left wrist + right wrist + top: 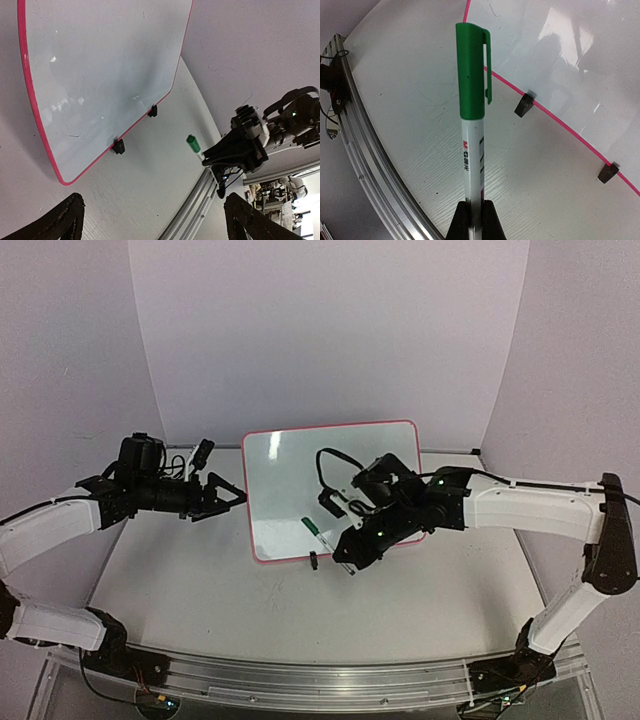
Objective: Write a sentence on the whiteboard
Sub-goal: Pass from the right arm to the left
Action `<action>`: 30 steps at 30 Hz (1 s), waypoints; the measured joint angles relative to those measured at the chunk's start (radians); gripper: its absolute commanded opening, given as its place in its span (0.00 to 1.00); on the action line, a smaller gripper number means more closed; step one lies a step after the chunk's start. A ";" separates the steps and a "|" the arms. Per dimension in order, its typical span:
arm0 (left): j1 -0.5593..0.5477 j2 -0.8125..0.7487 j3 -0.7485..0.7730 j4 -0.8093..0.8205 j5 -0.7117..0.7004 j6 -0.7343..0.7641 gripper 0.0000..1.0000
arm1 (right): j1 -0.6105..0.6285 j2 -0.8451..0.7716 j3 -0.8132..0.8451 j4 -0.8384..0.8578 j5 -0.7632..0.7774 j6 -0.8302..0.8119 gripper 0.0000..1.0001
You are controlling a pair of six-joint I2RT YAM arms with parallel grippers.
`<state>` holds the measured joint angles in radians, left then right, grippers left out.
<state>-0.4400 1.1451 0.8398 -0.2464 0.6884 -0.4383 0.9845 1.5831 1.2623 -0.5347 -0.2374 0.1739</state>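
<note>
The whiteboard (300, 475) stands mid-table, white with a thin red-pink frame and black clip feet (524, 106) on its near edge. Its surface (100, 70) looks blank; the sentence does not show in any view. My right gripper (345, 550) hovers over the middle of the board's near edge, shut on a white marker with its green cap (311, 526) on. In the right wrist view the marker (472, 100) sticks out of the right gripper (475, 222), over the table beside the board's edge (560, 127). My left gripper (220, 482) stands open by the board's left edge, holding nothing.
An aluminium rail (300, 675) runs along the table's near edge. Pale walls close in the back and both sides. In the left wrist view the green cap (193, 144) and the right arm's black wrist (245, 145) show beyond the board's clip feet (118, 146).
</note>
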 measured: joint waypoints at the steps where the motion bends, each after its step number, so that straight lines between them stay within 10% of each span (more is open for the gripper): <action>1: 0.000 0.001 -0.019 0.050 0.027 -0.044 0.98 | 0.005 0.024 0.012 -0.003 -0.013 -0.008 0.00; 16: -0.157 0.155 0.009 0.213 0.113 -0.192 0.73 | 0.044 0.128 0.171 0.004 -0.095 -0.064 0.00; 30: -0.246 0.247 0.059 0.239 0.103 -0.202 0.09 | 0.044 0.136 0.213 -0.008 -0.095 -0.099 0.00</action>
<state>-0.6859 1.3917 0.8993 -0.0076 0.7914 -0.6407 1.0286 1.7194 1.4754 -0.5430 -0.3324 0.0744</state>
